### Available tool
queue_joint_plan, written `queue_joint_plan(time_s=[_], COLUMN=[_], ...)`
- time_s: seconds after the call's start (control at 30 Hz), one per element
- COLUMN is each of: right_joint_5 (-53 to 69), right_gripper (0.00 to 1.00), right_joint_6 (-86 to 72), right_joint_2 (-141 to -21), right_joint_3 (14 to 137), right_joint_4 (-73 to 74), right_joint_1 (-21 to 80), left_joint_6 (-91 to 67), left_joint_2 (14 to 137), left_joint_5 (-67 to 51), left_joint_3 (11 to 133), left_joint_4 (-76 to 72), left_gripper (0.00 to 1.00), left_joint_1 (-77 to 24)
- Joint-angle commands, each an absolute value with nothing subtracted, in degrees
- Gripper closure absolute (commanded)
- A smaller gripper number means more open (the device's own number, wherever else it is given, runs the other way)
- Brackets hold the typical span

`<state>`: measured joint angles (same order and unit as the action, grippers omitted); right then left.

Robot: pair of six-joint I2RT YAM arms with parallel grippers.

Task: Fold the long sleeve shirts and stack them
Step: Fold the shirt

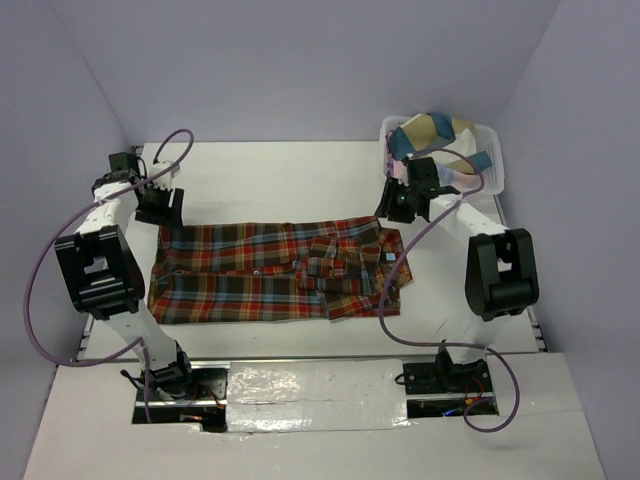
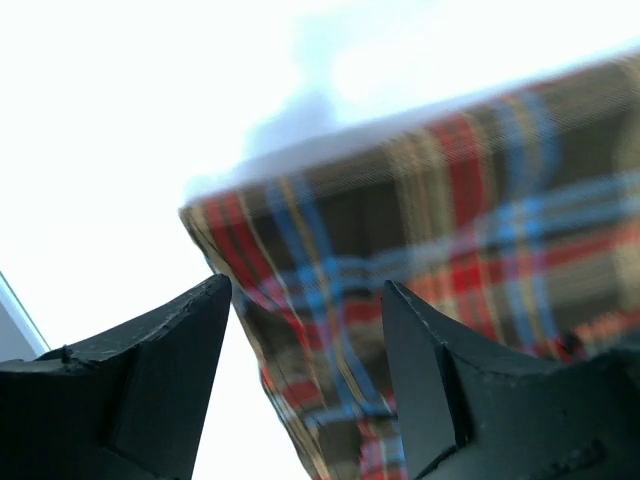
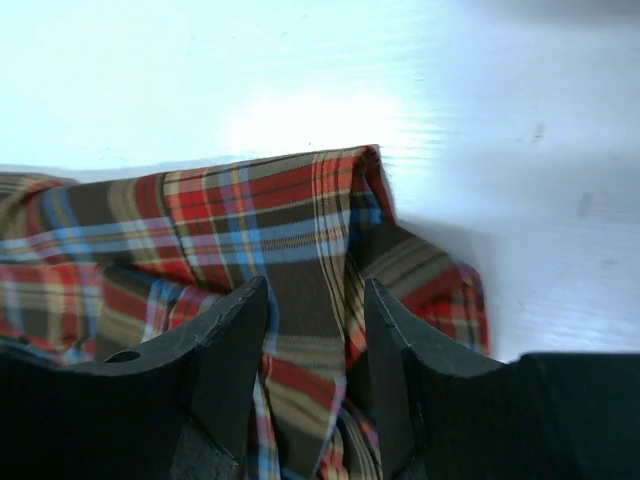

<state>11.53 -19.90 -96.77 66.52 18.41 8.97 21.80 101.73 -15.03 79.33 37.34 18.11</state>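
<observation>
My left end effector (image 1: 160, 218) hangs over the far left corner of the plaid shirt (image 1: 260, 272), jaws spread wide. In my left wrist view the corner of the cloth is close up and reaches down between my black fingers (image 2: 150, 370).

My right end effector (image 1: 400, 210) sits at the shirt's far right corner, jaws parted about halfway. The plaid shows through the gap, and I cannot see either finger pressing on it.

The shirt lies in a long band across the middle of the bench, running from near the left edge toward the right edge. Its right end is bunched into extra layers.

A white basket (image 1: 493, 152) holding other cloth stands in the far right corner.
</observation>
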Motion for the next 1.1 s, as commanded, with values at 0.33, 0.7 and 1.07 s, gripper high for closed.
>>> queue_joint_plan(time_s=[0.33,0.7,1.07], right_joint_5=[3.9,-4.7,2.1], right_gripper=[0.5,1.0,1.0], right_joint_6=[-22.8,-26.5,-25.8], right_joint_2=[-110.0,-106.2,-107.7], right_joint_3=[73.2,70.4,70.4], right_joint_4=[15.6,13.4,10.1], right_joint_1=[13.7,12.6,13.2], left_joint_6=[21.9,16.9,17.1], left_joint_2=[110.8,110.1,106.9], left_joint_5=[-13.8,-15.7,-19.1], left_joint_3=[75.0,71.6,69.3], left_joint_4=[26.9,24.2,23.4], left_gripper=[0.24,1.0,1.0], left_joint_1=[18.9,22.9,27.0])
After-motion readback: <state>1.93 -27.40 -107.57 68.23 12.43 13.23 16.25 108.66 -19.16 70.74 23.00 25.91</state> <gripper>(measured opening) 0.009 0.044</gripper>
